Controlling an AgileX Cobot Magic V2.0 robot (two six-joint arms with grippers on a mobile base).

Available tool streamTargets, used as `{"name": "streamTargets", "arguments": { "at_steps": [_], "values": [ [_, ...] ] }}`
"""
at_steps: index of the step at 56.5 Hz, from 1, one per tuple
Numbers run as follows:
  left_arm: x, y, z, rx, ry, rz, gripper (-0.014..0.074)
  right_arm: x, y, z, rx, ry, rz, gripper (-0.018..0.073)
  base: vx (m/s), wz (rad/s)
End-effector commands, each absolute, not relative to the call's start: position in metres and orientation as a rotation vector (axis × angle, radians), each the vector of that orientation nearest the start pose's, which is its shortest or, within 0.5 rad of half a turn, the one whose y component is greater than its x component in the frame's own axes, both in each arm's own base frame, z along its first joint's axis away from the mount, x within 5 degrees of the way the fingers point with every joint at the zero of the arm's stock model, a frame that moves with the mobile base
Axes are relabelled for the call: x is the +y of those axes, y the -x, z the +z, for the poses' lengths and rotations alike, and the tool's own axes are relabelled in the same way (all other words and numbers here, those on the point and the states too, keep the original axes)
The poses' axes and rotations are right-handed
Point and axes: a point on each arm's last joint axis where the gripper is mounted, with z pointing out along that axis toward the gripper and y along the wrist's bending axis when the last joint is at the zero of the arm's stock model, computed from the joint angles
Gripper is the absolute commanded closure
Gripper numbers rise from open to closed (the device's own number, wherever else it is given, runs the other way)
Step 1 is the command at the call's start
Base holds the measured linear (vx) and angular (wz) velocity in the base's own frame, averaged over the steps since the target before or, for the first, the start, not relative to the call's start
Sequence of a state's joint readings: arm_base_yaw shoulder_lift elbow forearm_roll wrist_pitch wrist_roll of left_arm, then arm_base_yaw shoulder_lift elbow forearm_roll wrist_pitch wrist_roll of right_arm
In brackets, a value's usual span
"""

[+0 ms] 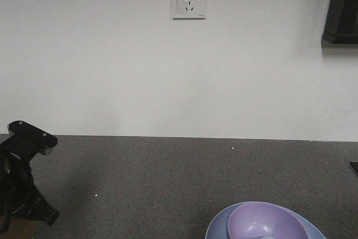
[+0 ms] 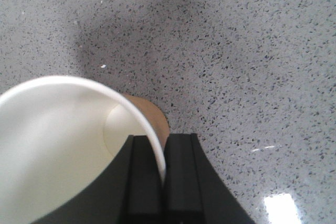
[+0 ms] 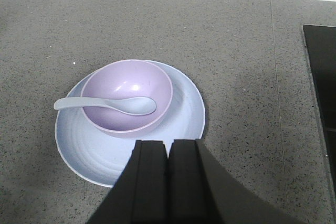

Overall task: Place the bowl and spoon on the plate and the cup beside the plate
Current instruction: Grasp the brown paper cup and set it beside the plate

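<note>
Closest to the left wrist lens: left gripper, its two dark fingers pinched on the white rim of the cup, one finger inside the wall, one outside. Cup mouth filled the space to the left of the fingers; white interior visible, a strip of brown outer wall showing just beyond the rim. Speckled grey countertop lay beneath and ahead of the cup.

Right gripper had its fingers pressed together, nothing between them. Just ahead of its tips sat the plate, pale blue, flat on the counter. Bowl, lavender, rested on the plate, toward its far left. Spoon lay across the bowl, scoop inside, handle jutting over the left rim.

Front view: white wall with a socket behind the counter.
</note>
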State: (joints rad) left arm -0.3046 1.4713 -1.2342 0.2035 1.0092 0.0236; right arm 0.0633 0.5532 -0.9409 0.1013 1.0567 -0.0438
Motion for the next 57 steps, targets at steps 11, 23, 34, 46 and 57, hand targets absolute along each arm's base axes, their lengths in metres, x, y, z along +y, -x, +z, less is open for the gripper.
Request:
{"name": "streamTargets", "arguments": {
  "at_steps": [11,23,34,46,57],
  "values": [
    [-0.114,-0.275,0.378,2.410,-0.690,-0.010,0.0601,0.013,-0.071,0.401,2.063,0.104,0.140,0.0568,0.00,0.00],
    [-0.164,-0.261,0.404,2.285,-0.846,-0.129,0.0600,0.013,-0.071,0.401,2.064,0.104,0.140,0.0568,0.00,0.00],
    [-0.215,-0.255,0.400,2.263,-0.970,-0.199,0.0600,0.013,-0.071,0.400,2.065,0.104,0.140,0.0568,0.00,0.00],
    [-0.264,-0.252,0.382,2.258,-1.098,-0.233,0.0600,0.013,-0.071,0.400,2.065,0.104,0.140,0.0568,0.00,0.00],
    [-0.289,-0.258,0.359,2.318,-1.134,-0.226,0.0600,0.013,-0.071,0.400,2.067,0.108,0.138,0.0568,0.00,0.00]
  ]
}}
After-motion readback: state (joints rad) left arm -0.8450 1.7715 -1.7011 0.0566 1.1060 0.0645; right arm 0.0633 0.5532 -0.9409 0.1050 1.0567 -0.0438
